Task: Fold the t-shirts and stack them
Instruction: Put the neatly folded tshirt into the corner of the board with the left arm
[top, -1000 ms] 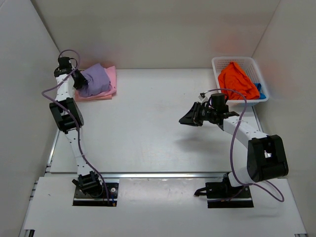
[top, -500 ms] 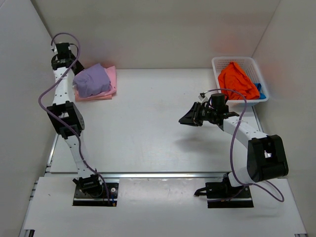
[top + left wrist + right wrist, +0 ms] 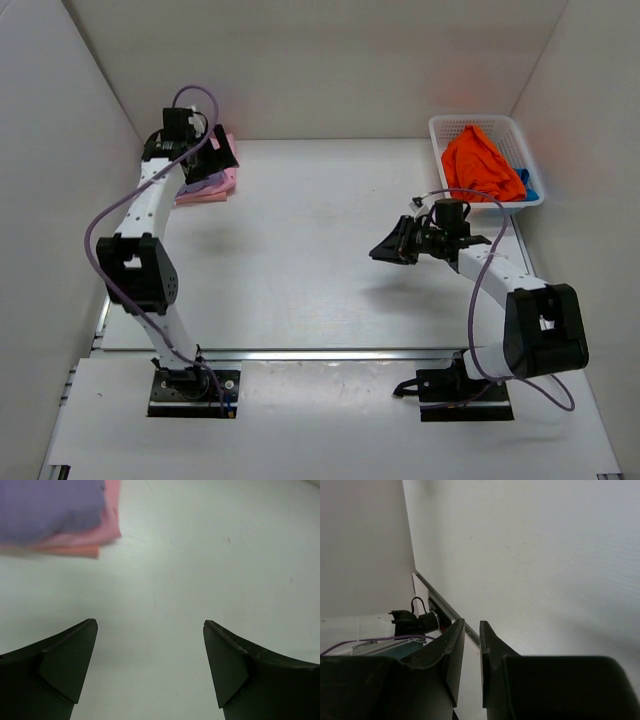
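Progress: you are roughly halfway, judging by how things lie (three of five t-shirts stacked, two not begun).
Stack: the purple t-shirt (image 3: 45, 505) lies folded on top of the pink and salmon t-shirts (image 3: 111, 527) in the far left corner of the surface (image 3: 300, 250). The purple fold looks rounded and bulky rather than flat.
Left hand: the left hand (image 3: 150, 630) is spread wide and pinches nothing. It hangs over the surface by the stack, and in the wrist view its fingers are apart from the cloth.
Right hand: the right hand (image 3: 390, 247) hangs over the middle of the surface, well apart from both the stack and the basket. Its fingers are pressed almost together with only a thin slit between them, and nothing is pinched.
Basket: the white lattice basket (image 3: 440, 125) stands in the far right corner. The orange t-shirt (image 3: 480, 165) is heaped in it unfolded, with the blue t-shirt (image 3: 527, 186) showing only as a small patch at its right side.
Remaining: you have the orange and blue t-shirts to lift out, spread, fold and place on the stack.
Next step, as a judgement: the right hand is the nearer one to the basket. It will need to spread before it can take the orange t-shirt.
Caution: a bulky top layer may let later shirts slide off, so check the stack before you add to it.
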You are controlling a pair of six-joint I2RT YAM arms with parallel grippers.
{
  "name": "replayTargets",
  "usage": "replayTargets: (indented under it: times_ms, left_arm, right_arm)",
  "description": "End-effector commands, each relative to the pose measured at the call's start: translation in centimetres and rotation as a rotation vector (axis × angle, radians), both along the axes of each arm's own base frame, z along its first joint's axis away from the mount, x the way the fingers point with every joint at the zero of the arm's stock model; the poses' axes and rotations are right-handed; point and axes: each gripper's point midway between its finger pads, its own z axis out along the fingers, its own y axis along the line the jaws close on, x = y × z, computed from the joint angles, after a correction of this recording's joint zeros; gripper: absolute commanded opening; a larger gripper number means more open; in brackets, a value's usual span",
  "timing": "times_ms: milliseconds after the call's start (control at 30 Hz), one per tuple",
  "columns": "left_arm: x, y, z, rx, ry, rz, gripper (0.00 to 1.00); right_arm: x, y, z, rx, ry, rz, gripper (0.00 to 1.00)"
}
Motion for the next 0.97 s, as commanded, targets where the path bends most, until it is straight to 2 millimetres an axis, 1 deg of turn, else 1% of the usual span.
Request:
replayTargets:
  times_ms: [0,33,100,133,167,200,233,267,300,333,367,433,467,500,533,567,600,633,667,733,767,833,867,933]
  left_arm:
    - [-5.2,-4.9,4.5,-0.102,-0.095,-0.167,0.99]
    - [-6.3,-5.5,4.1,-0.108,-0.079,-0.19,0.99]
    - [-9.9,-6.6,2.7,-0.074,-0.057,-0.21,0.99]
    - [-10.6,-6.8,2.4,-0.065,-0.06,-0.211,0.98]
    - [-12.2,-7.2,1.7,-0.07,-0.052,-0.219,0.99]
    - [-13.7,-7.4,0.9,-0.092,-0.037,-0.232,0.99]
    - [-14.6,-7.6,1.7,-0.108,-0.071,-0.245,0.99]
    - [-15.6,-7.8,0.2,-0.127,-0.038,-0.251,0.99]
    - [-16.7,-7.8,-0.3,-0.127,-0.03,-0.25,0.99]
    - [-17.4,-7.8,-0.7,-0.121,-0.031,-0.253,0.99]
    - [-17.8,-7.7,-0.8,-0.117,-0.028,-0.25,0.99]
    - [-18.9,-7.5,-1.4,-0.114,-0.017,-0.248,0.99]
    - [-19.0,-7.5,-1.1,-0.115,-0.026,-0.252,0.99]
    - [-19.5,-7.3,-1.6,-0.114,-0.019,-0.245,0.99]
    - [-19.8,-7.1,-1.4,-0.113,-0.029,-0.242,0.99]
    - [-20.0,-7.1,-1.5,-0.115,-0.031,-0.245,0.99]
    - [-20.1,-7.2,-0.9,-0.117,-0.053,-0.251,0.99]
    - [-20.3,-6.9,-1.3,-0.116,-0.047,-0.244,0.99]
    - [-20.3,-6.9,-1.0,-0.122,-0.062,-0.24,0.99]
    - [-20.4,-7.0,-1.0,-0.123,-0.062,-0.246,0.99]
    - [-20.6,-7.2,-1.1,-0.124,-0.052,-0.253,0.99]
    - [-20.9,-7.3,-1.8,-0.12,-0.016,-0.259,0.98]
    - [-20.8,-7.4,-2.2,-0.108,-0.001,-0.269,0.99]
    - [-21.1,-7.6,-3.0,-0.109,0.027,-0.268,0.98]
  right_arm:
    - [-0.1,-1.9,0.7,-0.038,-0.07,-0.023,0.16]
    - [-0.3,-2.4,0.4,-0.055,-0.066,-0.031,0.16]
    - [-0.8,-3.4,0.5,-0.063,-0.077,-0.055,0.16]
    - [-0.9,-3.9,0.8,-0.062,-0.088,-0.071,0.16]
    - [-1.4,-4.1,0.2,-0.065,-0.067,-0.075,0.16]
    - [-1.7,-4.4,0.3,-0.069,-0.08,-0.082,0.16]
    - [-1.7,-4.7,0.8,-0.073,-0.103,-0.092,0.16]
    - [-2.1,-4.6,0.6,-0.07,-0.093,-0.092,0.16]
    - [-2.5,-4.4,0.7,-0.071,-0.103,-0.089,0.16]
    - [-2.9,-4.5,0.7,-0.068,-0.105,-0.09,0.16]
    - [-3.1,-4.1,1.1,-0.061,-0.123,-0.085,0.16]
    - [-3.6,-3.9,0.9,-0.063,-0.129,-0.083,0.16]
    - [-4.0,-3.6,1.0,-0.059,-0.13,-0.078,0.16]
    - [-4.3,-3.6,0.6,-0.064,-0.119,-0.081,0.17]
    - [-4.7,-3.5,0.4,-0.06,-0.119,-0.078,0.16]
    - [-4.7,-3.4,0.8,-0.054,-0.133,-0.078,0.16]
    - [-5.0,-3.3,0.9,-0.052,-0.14,-0.077,0.17]
    - [-5.3,-3.3,0.4,-0.051,-0.123,-0.079,0.16]
    - [-5.3,-3.3,1.0,-0.046,-0.146,-0.083,0.17]
    - [-5.6,-3.4,0.9,-0.044,-0.142,-0.093,0.17]
    - [-5.8,-3.3,0.7,-0.045,-0.145,-0.089,0.17]
    - [-5.9,-3.4,1.2,-0.042,-0.163,-0.093,0.17]
    - [-6.0,-3.6,0.9,-0.043,-0.147,-0.103,0.17]
    - [-6.2,-3.6,0.9,-0.039,-0.153,-0.103,0.17]
